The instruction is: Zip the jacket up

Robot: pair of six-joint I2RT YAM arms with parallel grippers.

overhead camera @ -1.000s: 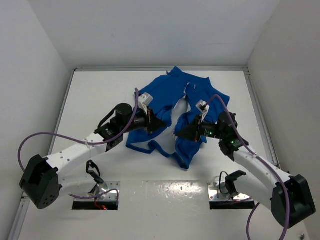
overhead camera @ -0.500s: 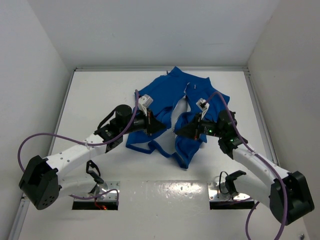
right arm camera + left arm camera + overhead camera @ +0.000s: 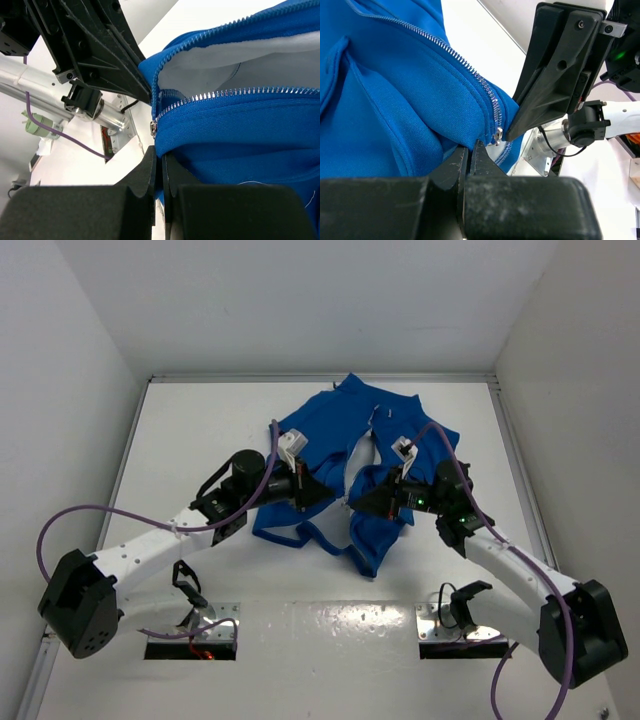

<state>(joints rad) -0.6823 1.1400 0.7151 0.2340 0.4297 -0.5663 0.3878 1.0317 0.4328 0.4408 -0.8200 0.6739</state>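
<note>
Blue jacket (image 3: 322, 435) on white table (image 3: 200, 420), purple cables (image 3: 100, 508).

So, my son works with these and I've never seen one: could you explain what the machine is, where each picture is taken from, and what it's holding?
It is two robot arms bolted at the near edge of a white table, each ending in a two-finger claw. One picture looks down from above and behind the arms. The other two come from a camera on each wrist. A blue jacket lies on the table, its zipper not yet joined. The left gripper and right gripper are both shut on the jacket's bottom edge, one on each side of the zipper.
</note>
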